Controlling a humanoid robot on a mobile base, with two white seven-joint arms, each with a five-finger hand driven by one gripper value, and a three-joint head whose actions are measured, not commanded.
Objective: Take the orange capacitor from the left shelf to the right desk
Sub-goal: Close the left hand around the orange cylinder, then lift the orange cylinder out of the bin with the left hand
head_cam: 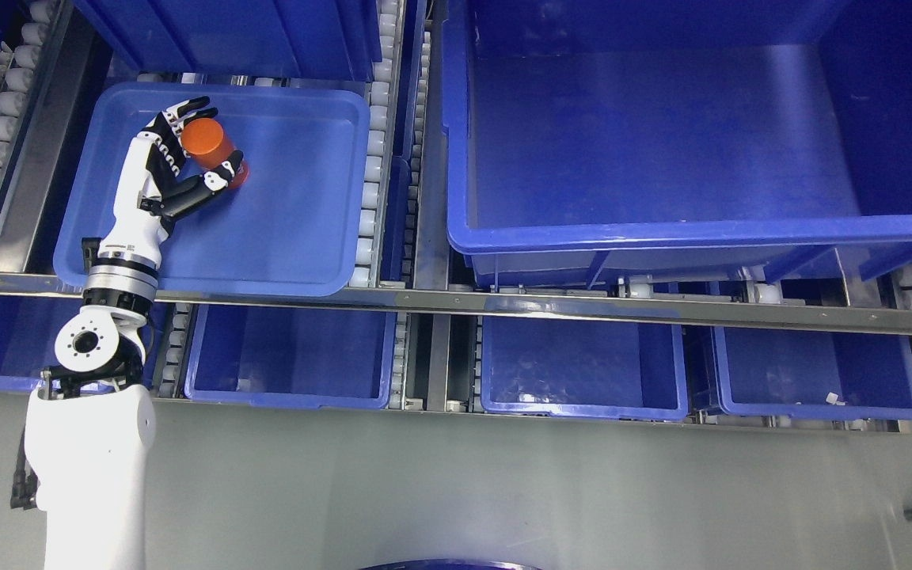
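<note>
At 10 o'clock, left robot hand (pixel 187 154) wraps the orange capacitor (pixel 209 145) over shallow blue tray (pixel 290 229), its red lower end showing past the fingers.

A big deep blue bin (pixel 662 150) sits on the right of the shelf rack. Rows of white rollers (pixel 367 174) run beside it. Three smaller blue bins (pixel 583 372) sit below, above a gray floor (pixel 456 491).
</note>
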